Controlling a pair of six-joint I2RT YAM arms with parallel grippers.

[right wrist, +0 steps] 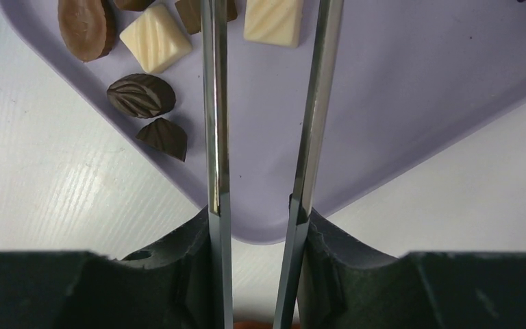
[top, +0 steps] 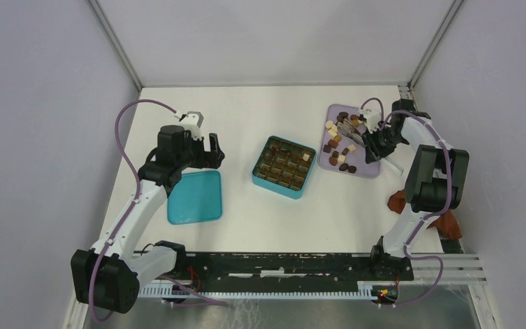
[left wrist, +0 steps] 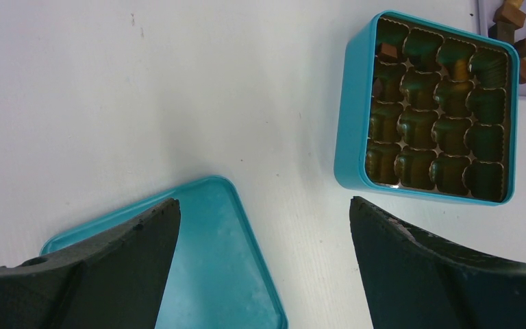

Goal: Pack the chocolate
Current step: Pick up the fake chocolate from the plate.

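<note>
Several chocolate pieces (top: 333,144), dark, mid brown and cream, lie on a lilac tray (top: 368,170); some show in the right wrist view (right wrist: 141,95). The teal box (top: 284,166) stands mid-table, its compartments partly filled; it also shows in the left wrist view (left wrist: 428,110). My right gripper (right wrist: 259,209) is shut on metal tongs (right wrist: 212,103), whose two arms reach out over the tray; their tips are out of frame. My left gripper (left wrist: 264,209) is open and empty, above the teal lid (left wrist: 205,260), left of the box.
A reddish-brown cloth (top: 445,223) lies at the right, by the right arm's base. The teal lid (top: 194,197) lies flat left of the box. Grey walls close in the table on three sides.
</note>
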